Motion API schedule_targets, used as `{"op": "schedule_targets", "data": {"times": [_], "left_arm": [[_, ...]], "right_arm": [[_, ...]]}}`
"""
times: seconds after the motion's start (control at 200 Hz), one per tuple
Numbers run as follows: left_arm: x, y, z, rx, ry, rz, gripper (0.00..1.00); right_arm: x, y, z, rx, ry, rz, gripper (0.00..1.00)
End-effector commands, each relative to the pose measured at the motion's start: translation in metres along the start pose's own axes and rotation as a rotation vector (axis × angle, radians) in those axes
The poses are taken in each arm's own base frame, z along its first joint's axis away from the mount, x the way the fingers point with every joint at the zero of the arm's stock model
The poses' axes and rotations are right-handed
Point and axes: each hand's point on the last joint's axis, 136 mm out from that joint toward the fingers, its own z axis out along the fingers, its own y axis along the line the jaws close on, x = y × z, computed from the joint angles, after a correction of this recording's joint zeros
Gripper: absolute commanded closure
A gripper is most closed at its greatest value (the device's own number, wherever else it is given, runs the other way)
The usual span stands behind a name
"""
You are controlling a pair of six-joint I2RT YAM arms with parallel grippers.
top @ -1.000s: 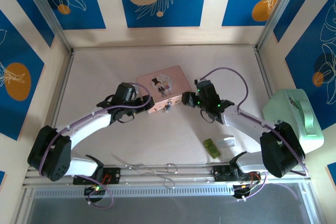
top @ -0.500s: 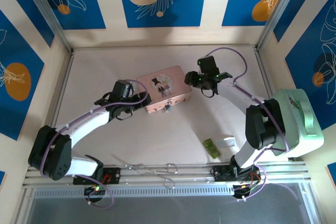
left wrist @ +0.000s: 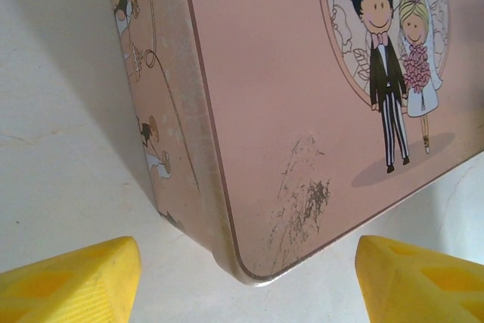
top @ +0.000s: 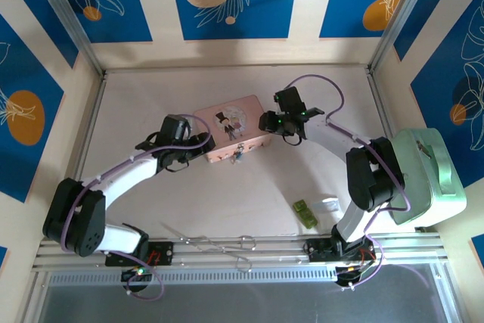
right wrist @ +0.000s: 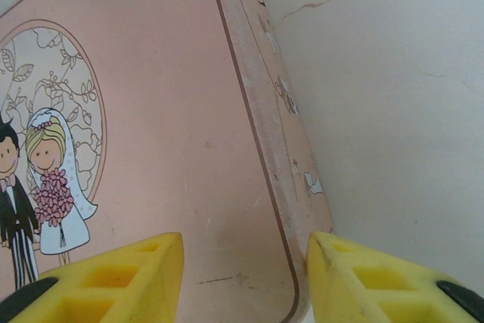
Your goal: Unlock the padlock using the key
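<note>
Padlock (top: 239, 154) sits at the near side of the pink box (top: 231, 128), about midway along that edge, a tiny blue and dark thing. From the top view I cannot make out a key in it. The box lies flat near the middle of the tabletop (top: 151, 96), its lid picture of a bride and groom facing up.

My left gripper (top: 198, 150) is at the box's near left corner. Through the left wrist camera I see that gripper (left wrist: 246, 277) open wide, its yellow fingers (left wrist: 72, 281) either side of the rounded corner and holding nothing.

My right gripper (top: 266, 123) is at the box's right end. In the right wrist view it (right wrist: 246, 277) stands parted, one finger (right wrist: 113, 281) over the lid and the other over bare tabletop, with the box's edge between them. I cannot tell whether they touch it.

A small green block (top: 305, 212) lies well apart, nearer my right arm's base.
</note>
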Motion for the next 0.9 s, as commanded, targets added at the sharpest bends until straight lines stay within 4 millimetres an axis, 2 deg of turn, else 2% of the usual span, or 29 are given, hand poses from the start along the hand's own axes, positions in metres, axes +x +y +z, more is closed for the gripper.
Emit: {"op": "schedule_targets", "data": {"times": [0.0,0.25,0.385,0.54,0.61,0.685,0.895], "left_arm": [[-0.004,0.006,0.002,-0.015,0.01,0.014,0.25],[-0.016,0.014,0.011,-0.047,0.002,0.016,0.27],[-0.016,0.02,0.014,-0.061,0.006,0.011,0.28],[-0.013,0.028,0.014,-0.074,0.007,0.004,0.29],[-0.014,0.03,0.013,-0.074,0.005,0.007,0.3],[-0.015,0.031,0.013,-0.074,0.004,0.007,0.31],[-0.018,0.03,0.012,-0.067,0.003,0.006,0.33]], "right_arm": [[0.021,0.01,-0.001,-0.036,0.037,-0.014,0.55],[0.056,0.025,-0.006,-0.037,0.078,-0.008,0.6],[0.067,0.036,-0.02,-0.013,0.05,-0.054,0.61],[0.069,0.064,-0.058,0.016,-0.136,-0.225,0.46],[0.078,0.081,-0.066,-0.02,-0.18,-0.298,0.41],[0.093,0.094,-0.058,-0.082,-0.155,-0.332,0.4],[0.122,0.115,-0.011,-0.163,-0.092,-0.334,0.43]]}}
